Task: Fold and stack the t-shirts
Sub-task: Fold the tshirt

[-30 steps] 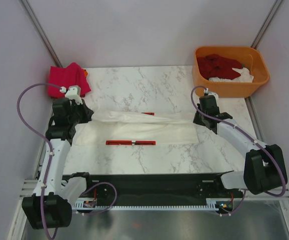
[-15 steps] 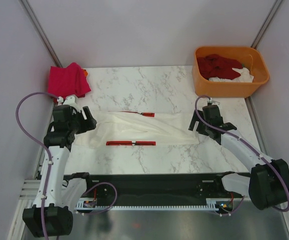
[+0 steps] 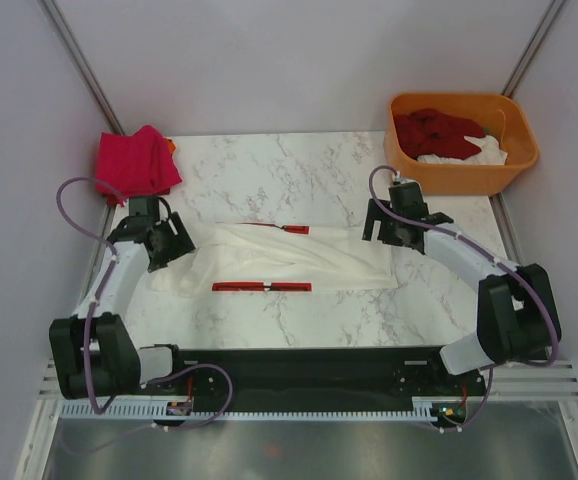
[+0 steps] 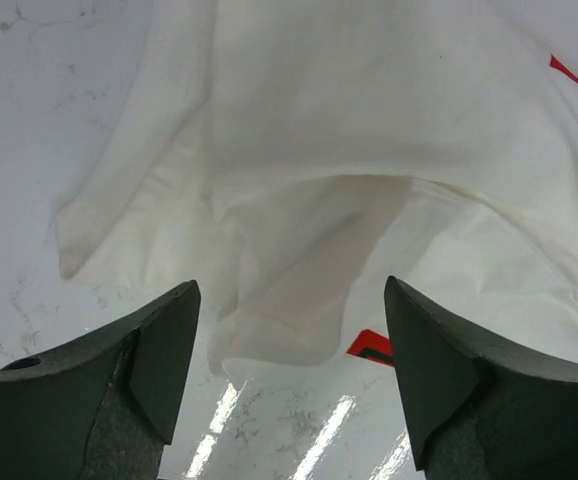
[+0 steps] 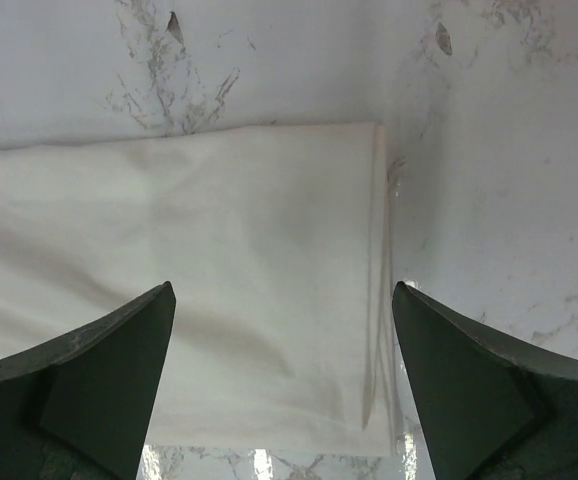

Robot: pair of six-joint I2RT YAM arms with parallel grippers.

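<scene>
Across the middle of the marble surface (image 3: 299,170) lies the large white t-shirt (image 3: 289,260), folded into a long band. My left fingers (image 4: 159,350) hang wide and empty over its rumpled end, my right fingers (image 5: 99,370) likewise over its squared end. Pinching only the loose top layer at left, I judge, would drag the fold askew. Plain walls (image 3: 269,60) close the surface in; an orange tub (image 3: 461,175) sits far right, a pink-red t-shirt (image 3: 137,160) far left.
</scene>
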